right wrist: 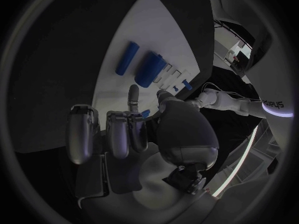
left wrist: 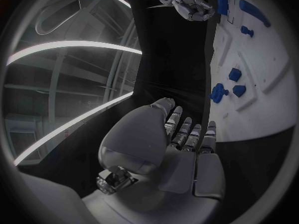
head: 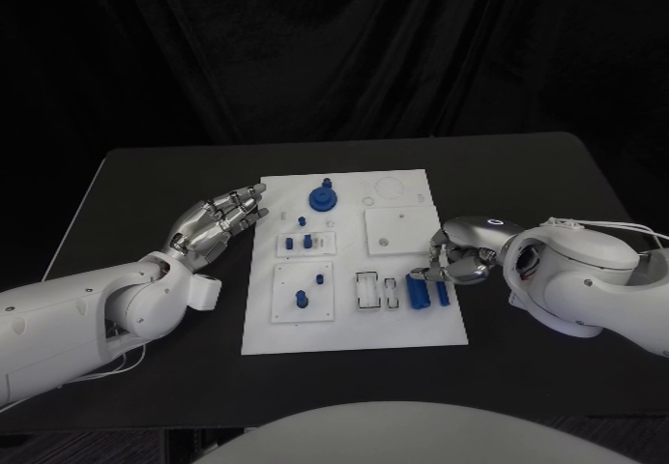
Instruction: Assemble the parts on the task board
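The silver left hand (head: pixel 220 220) hovers with fingers spread, holding nothing, at nine o'clock of the white rectangular task board (head: pixel 349 329). The silver right hand (head: pixel 453 261) curls at three o'clock over two blue cylindrical parts (head: pixel 429 291); whether it grips anything is hidden.

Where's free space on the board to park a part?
Bare patches on the task board: its near edge strip below the inset plates, and the plain square plate right of centre. Crowded: near-right corner, where the right hand hovers at two blue bars. The left hand flanks the left edge.

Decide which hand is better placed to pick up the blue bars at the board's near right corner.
Right. The right hand hovers beside the blue bars, fingers curled toward them; the left hand rests open off the task board's far left edge.
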Tool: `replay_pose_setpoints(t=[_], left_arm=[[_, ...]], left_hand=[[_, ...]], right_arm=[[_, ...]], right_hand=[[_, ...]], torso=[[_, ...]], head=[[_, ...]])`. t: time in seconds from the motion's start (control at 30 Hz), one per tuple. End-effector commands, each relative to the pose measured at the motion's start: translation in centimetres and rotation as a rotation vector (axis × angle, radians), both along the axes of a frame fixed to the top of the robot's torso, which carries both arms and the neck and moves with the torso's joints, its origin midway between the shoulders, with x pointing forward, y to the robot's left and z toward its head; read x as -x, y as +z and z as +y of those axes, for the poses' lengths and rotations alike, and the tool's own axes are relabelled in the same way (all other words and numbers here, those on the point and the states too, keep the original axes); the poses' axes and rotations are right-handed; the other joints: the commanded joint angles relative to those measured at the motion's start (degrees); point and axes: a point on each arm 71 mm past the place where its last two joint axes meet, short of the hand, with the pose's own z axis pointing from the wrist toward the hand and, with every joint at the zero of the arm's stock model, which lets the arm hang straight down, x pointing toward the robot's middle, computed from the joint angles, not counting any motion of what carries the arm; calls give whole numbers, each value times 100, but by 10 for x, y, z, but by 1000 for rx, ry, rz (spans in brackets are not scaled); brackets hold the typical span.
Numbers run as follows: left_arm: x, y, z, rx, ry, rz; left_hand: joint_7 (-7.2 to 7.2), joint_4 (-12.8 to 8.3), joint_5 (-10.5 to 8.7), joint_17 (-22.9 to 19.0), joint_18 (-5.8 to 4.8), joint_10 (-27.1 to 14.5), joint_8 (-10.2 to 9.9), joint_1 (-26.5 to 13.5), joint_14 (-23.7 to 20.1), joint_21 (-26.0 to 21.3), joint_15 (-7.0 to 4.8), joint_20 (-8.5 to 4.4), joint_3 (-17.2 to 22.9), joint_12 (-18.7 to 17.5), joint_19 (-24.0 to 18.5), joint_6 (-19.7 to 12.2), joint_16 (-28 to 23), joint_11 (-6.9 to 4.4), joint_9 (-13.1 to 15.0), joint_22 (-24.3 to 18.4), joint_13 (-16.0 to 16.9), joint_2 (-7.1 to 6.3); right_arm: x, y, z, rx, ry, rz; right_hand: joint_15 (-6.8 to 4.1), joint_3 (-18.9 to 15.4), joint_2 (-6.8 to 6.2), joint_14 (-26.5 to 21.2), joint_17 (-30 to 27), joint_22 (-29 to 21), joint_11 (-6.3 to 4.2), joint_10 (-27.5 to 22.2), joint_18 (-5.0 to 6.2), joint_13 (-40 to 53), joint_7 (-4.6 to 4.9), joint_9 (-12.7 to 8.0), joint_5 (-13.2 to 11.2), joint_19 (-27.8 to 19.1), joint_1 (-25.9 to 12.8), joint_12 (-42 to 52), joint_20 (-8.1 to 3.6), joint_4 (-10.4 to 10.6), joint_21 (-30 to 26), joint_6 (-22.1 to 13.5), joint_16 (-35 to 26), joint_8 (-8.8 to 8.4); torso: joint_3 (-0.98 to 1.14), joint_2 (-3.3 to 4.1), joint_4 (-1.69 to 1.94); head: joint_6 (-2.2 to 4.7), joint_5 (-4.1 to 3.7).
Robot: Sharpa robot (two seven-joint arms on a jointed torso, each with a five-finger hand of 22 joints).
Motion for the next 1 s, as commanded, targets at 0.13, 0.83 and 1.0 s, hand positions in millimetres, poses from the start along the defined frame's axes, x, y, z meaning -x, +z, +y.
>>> replay_pose_setpoints(t=[0.13, 0.83, 1.0], left_arm=[[1, 7, 1, 58, 9, -85], [-1, 6, 2, 55, 5, -76], [-2, 5, 2, 53, 2, -72]], left_hand=[[-45, 3, 39, 8, -36, 21, 19, -7, 6, 30, 32, 18, 24, 31, 18, -5, 40, 25, -3, -9, 2, 1], [-46, 1, 44, 9, -37, 20, 16, -12, 10, 32, 48, 33, 46, 33, 27, -8, 45, 44, -5, 3, 2, 4], [-43, -1, 47, 9, -37, 19, 16, -11, 10, 33, 51, 36, 53, 32, 29, -9, 45, 47, -5, 6, 2, 5]], right_arm=[[7, -11, -4, 143, -31, 11], [14, -10, 13, 71, 9, -31], [15, -12, 15, 69, 15, -27]], right_hand=[[-44, 53, -31, 546, 1252, 1258, -50, 598, -71, 1506, -57, 128, -66, 294, -106, 30, -62, 15, 41, -8, -34, 89], [-82, 160, -17, 545, 1239, 1260, -90, 598, -74, 1506, -98, 367, -467, 298, -341, 30, -101, 4, 65, 5, -41, 152], [-89, 217, -20, 545, 1235, 1260, -98, 598, -74, 1506, -106, 415, -471, 297, -216, 30, -107, -20, 67, 2, -43, 154]], torso=[[-1, 5, -14], [2, -2, -1], [0, -7, -11]], head=[[-1, -16], [-1, -59], [-1, -48]])
